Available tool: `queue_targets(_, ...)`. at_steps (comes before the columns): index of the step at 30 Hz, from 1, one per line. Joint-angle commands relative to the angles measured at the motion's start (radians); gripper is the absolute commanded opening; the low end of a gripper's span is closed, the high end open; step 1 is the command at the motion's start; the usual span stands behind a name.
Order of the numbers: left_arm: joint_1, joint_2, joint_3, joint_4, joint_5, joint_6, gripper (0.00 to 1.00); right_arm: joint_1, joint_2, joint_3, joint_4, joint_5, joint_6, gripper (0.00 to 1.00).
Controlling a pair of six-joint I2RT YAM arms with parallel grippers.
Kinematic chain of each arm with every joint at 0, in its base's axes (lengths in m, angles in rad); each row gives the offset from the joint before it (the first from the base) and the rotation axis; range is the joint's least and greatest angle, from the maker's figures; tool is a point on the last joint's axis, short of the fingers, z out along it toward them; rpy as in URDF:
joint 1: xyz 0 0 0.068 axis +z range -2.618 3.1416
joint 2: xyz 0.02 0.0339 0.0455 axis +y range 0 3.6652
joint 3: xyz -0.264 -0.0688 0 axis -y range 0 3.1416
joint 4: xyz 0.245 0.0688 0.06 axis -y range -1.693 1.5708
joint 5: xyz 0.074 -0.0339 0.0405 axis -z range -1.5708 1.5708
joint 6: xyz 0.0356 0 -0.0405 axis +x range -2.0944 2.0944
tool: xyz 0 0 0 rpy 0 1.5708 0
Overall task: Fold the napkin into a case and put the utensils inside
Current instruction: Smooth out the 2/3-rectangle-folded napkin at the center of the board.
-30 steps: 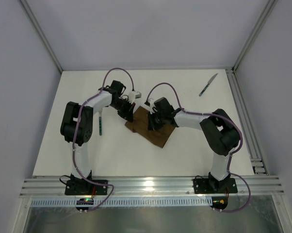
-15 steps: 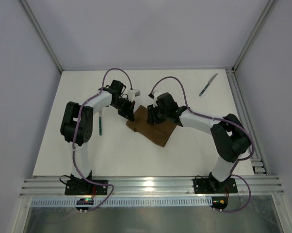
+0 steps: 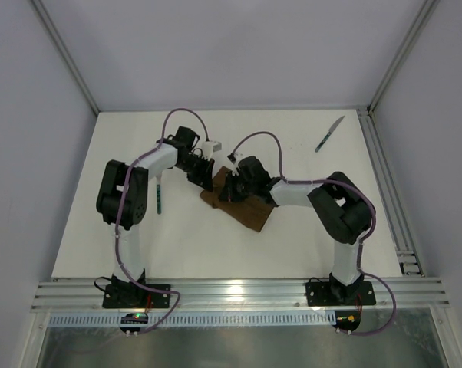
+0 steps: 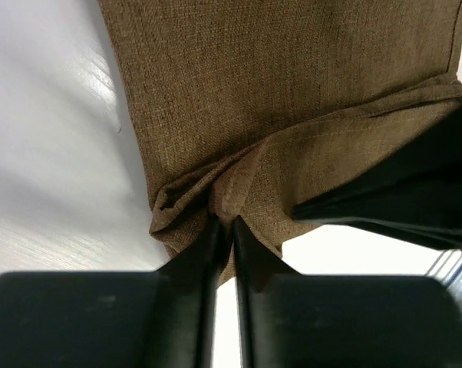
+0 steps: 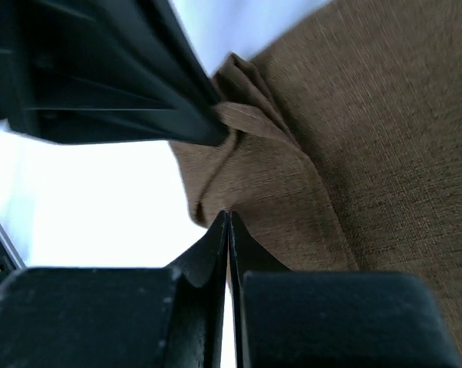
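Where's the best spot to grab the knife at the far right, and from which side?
Grip the knife by its dark handle, the near-left end. Come straight down from above with the jaws across its narrow width. It lies flat on the table, slanted, with the blade tip toward the far right corner, so a side approach would likely only push it.

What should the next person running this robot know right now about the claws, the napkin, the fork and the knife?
Left claw: shut, pinching a bunched corner of the napkin.
Right claw: shut at the napkin's edge, close beside the other claw; whether it holds cloth is unclear.
Napkin: mid-table, looks partly folded, no case yet.
Knife: far right corner, alone.
Fork: left of the napkin.
Left to do: finish folding, then put both utensils inside.
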Motion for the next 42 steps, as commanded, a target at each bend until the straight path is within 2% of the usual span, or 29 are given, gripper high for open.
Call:
queue_targets(1,0.002,-0.014,0.008,0.041,-0.010,-0.009,0.21,-0.007,0.047,0.008,0.081,-0.035,0.084,0.04)
queue_targets(8,0.000,-0.072,0.009,0.057,-0.080,0.035,0.41,-0.025,0.080,-0.013,0.039,-0.055,0.101,0.04)
queue_targets(13,0.000,-0.062,0.014,0.086,-0.119,0.072,0.45,-0.027,0.084,0.002,0.035,-0.081,0.085,0.04)
queue_targets(20,-0.020,-0.062,0.012,0.124,-0.082,0.093,0.47,-0.030,0.100,0.014,0.024,-0.096,0.080,0.04)
queue_targets(21,-0.024,-0.058,0.011,0.123,-0.079,0.098,0.44,-0.030,0.100,0.014,0.024,-0.096,0.078,0.04)
queue_targets(22,-0.029,-0.057,0.011,0.123,-0.076,0.106,0.36,-0.031,0.100,0.011,0.025,-0.098,0.078,0.04)
queue_targets(27,-0.035,-0.017,0.043,0.074,-0.060,0.126,0.12,-0.036,0.101,0.010,0.025,-0.113,0.077,0.04)
queue_targets(28,-0.035,-0.005,0.060,0.055,-0.042,0.126,0.02,-0.039,0.101,0.010,0.025,-0.116,0.074,0.04)
queue_targets(29,-0.033,-0.002,0.065,0.052,-0.024,0.117,0.00,-0.041,0.103,0.010,0.025,-0.122,0.072,0.04)
queue_targets(32,-0.015,0.003,0.092,0.050,0.111,0.083,0.00,-0.044,0.107,0.010,0.021,-0.141,0.057,0.04)
queue_targets(37,0.016,0.044,0.140,0.024,0.139,0.046,0.00,-0.045,0.109,-0.007,0.042,-0.162,0.049,0.04)
queue_targets(42,0.028,0.153,0.238,-0.060,0.184,0.009,0.00,-0.045,0.100,-0.007,0.053,-0.178,0.028,0.04)
